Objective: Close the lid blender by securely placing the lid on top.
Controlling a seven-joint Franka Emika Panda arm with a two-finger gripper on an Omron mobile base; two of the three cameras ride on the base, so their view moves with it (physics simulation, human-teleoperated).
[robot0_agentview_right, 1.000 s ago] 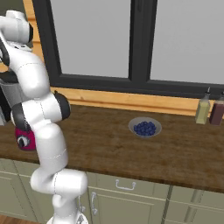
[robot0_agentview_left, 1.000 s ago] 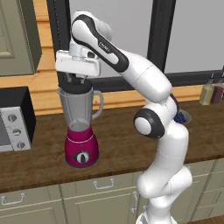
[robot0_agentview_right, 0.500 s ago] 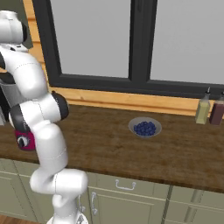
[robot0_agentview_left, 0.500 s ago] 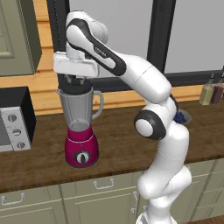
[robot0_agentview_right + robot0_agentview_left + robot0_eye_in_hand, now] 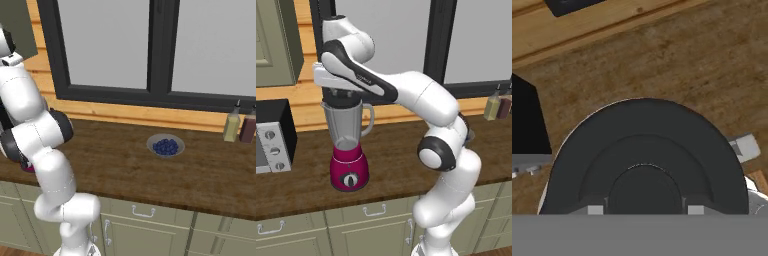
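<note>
The gripper (image 5: 342,96) holds the lid (image 5: 647,160) on the blender (image 5: 348,142) mouth; next comes pressing down and releasing.

My two base views look forward and down from behind, sharing the desk (image 5: 150,170); my hand view stares straight down, close onto the lid (image 5: 647,155).

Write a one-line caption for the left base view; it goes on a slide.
White robot arm holds its gripper over the clear-jarred blender with magenta base on a wooden counter.
</note>
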